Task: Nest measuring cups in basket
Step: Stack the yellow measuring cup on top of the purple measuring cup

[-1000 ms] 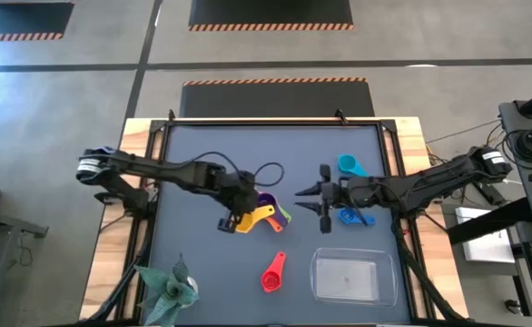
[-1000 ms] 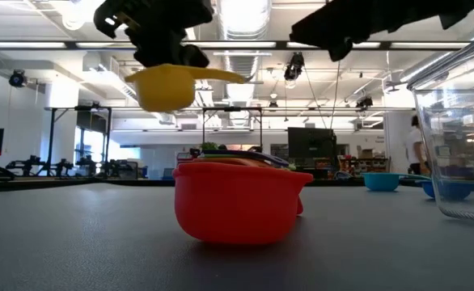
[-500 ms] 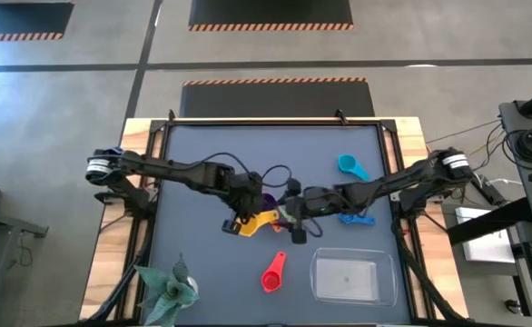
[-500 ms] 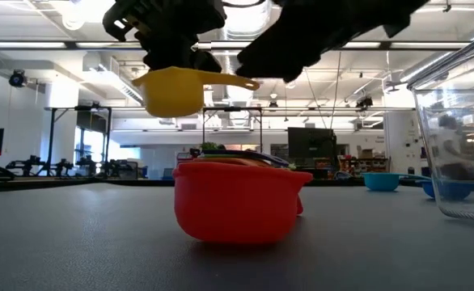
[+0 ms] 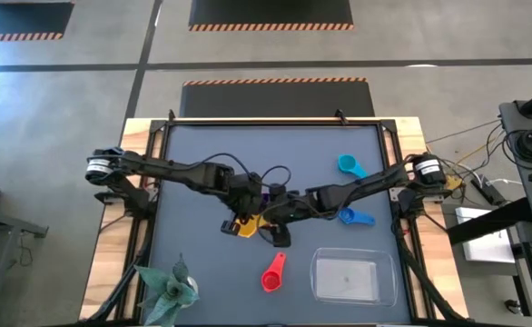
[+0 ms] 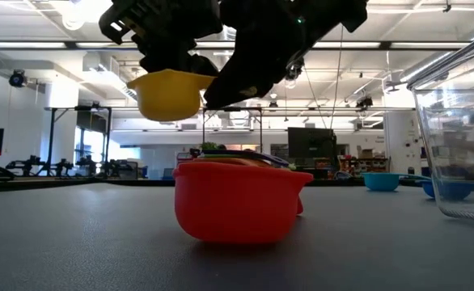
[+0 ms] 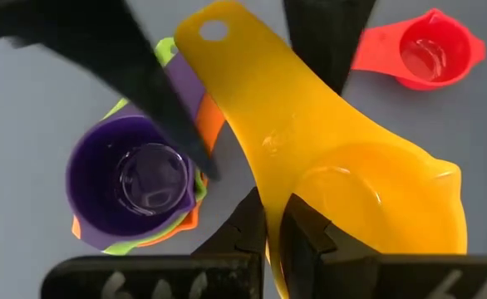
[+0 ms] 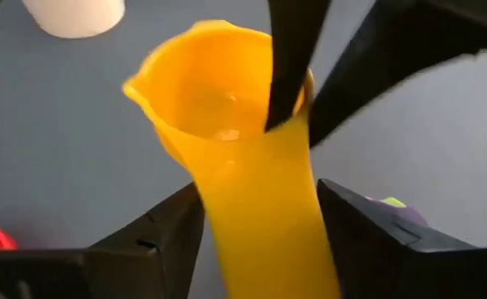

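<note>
Nearest in the low view, centre frame: red plastic measuring cup resting on the dark table mat, untouched, presumably awaiting its turn. At right edge of that view, clear rectangular plastic basket, lower right in the high view, nothing inside. Farther back, held clear of the mat at centre of the high view: yellow plastic measuring cup, bowl pinched by the left gripper, fingers clamped across its rim near the handle root. Right gripper reached in from the right of frame, fingers spread either side of the yellow handle, not closed on it; judged a handover. Just beyond: stacked purple, green and orange cups sitting on the mat. Farthest, upper right: cyan cup and blue cup, apart, not nested.
</note>
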Motion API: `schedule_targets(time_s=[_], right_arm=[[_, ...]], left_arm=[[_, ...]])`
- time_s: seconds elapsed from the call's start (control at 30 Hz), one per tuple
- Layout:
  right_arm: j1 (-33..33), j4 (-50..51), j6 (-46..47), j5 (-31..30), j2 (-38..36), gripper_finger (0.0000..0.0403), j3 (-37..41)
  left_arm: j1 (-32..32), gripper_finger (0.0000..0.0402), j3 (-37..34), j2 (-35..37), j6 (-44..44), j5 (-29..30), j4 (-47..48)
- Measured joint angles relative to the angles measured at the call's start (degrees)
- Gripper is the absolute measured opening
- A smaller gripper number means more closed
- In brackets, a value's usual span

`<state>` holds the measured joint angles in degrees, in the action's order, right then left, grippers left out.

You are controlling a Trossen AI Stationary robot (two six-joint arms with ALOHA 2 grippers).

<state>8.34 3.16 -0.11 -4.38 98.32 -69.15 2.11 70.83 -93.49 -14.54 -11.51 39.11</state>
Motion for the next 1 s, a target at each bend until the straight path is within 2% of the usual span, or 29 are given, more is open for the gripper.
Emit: schedule_targets(time_s=[0.33, 0.57, 0.77, 1.0], right_arm=[[-0.13, 0.09, -2.61, 3.37, -1.3, 0.0126, 0.66], [-0.19, -0.05, -2.46, 1.91, -1.46, 0.0109, 1.32], [-0.52, 0.16, -1.91, -0.68, -1.95, 0.0084, 2.91], [-0.88, 0.04, -1.84, -3.64, -3.18, 0.0014, 5.04]], left_arm=[[0.09, 0.0, -0.66, 0.07, 0.11, -0.57, -0.77], [-0.14, 0.0041, -0.76, 0.48, 4.15, 0.03, 1.84], [-1.84, 0.0072, -0.64, 5.43, 6.26, 0.09, 5.51], [-2.12, 0.0076, -0.9, 12.16, 6.72, 4.11, 4.72]])
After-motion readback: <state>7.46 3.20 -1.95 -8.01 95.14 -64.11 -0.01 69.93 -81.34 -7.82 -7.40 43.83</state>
